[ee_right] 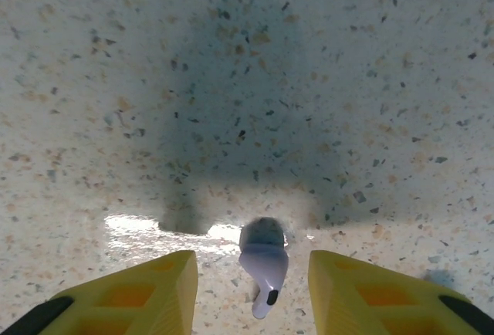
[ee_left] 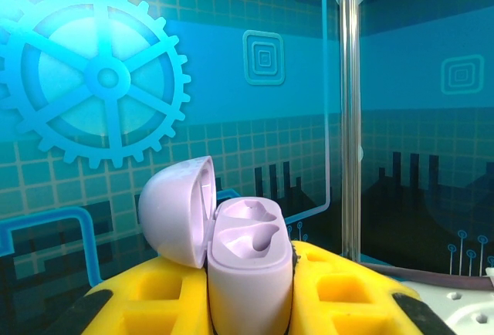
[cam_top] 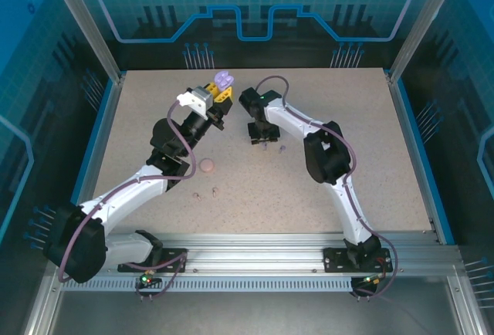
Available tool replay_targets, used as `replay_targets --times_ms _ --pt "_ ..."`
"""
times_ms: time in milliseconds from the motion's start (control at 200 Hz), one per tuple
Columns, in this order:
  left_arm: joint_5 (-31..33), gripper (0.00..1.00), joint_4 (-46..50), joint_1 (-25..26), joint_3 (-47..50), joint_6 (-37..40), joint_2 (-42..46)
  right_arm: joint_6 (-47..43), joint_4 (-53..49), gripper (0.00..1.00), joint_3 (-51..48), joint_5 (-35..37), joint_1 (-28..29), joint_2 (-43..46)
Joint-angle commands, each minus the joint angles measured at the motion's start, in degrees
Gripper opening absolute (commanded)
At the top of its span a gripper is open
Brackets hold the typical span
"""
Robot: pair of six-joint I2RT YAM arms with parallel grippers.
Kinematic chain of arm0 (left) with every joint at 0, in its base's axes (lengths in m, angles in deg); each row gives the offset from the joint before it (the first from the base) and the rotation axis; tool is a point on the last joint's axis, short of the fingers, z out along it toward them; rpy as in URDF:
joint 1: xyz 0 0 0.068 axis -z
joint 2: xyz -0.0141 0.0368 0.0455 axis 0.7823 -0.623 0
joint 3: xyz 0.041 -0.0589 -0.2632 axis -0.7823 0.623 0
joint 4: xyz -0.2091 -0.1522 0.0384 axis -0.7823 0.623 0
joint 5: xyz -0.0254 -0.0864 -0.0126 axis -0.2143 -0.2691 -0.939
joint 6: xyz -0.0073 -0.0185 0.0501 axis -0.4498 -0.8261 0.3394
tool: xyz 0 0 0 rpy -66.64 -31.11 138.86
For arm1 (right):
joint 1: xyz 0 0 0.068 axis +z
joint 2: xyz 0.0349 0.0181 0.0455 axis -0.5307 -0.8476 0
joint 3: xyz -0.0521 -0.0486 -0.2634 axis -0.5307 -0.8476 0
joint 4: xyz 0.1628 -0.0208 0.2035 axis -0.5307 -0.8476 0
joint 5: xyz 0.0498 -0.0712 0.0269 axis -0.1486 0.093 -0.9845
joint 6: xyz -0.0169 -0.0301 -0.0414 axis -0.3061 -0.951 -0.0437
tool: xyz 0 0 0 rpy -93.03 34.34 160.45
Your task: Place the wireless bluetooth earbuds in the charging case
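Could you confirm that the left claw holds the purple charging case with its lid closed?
Not quite: the left claw holds the purple charging case with its lid open, as the left wrist view shows.

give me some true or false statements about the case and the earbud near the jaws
1. The purple case gripped by the left jaws has its lid open. True.
2. Both sockets of that case hold earbuds. False: both are empty.
3. An earbud lies on the table between the right jaws. True.
4. The right jaws are clamped on that earbud. False: they stand open, with a gap on each side of it.
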Motion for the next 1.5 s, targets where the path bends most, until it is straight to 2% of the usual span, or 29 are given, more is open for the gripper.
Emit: replay_targets --times_ms 0,770,1050,1276,1491 --pt "0.5 0.0 -1.7 0.3 -1.8 -0.5 -0.2 2.2 -3.4 0.41 1.7 1.7 0.6 -1.8" --pt "0.2 0.0 -2.0 0.3 -1.2 0.0 -0.6 4.9 -4.3 0.32 4.8 1.9 0.0 -5.2" --pt "0.0 0.0 -2.0 0.3 -0.8 -0.1 -0.5 5.0 -4.6 0.23 4.7 2.0 0.0 -5.5" --pt "-0.2 0.0 -1.6 0.3 -1.0 -0.3 -0.5 4.5 -3.0 0.13 2.1 2.0 0.0 -3.3" --pt "-0.5 0.0 -1.2 0.2 -1.3 -0.6 -0.3 4.1 0.1 0.1 -1.8 2.4 0.0 1.9"
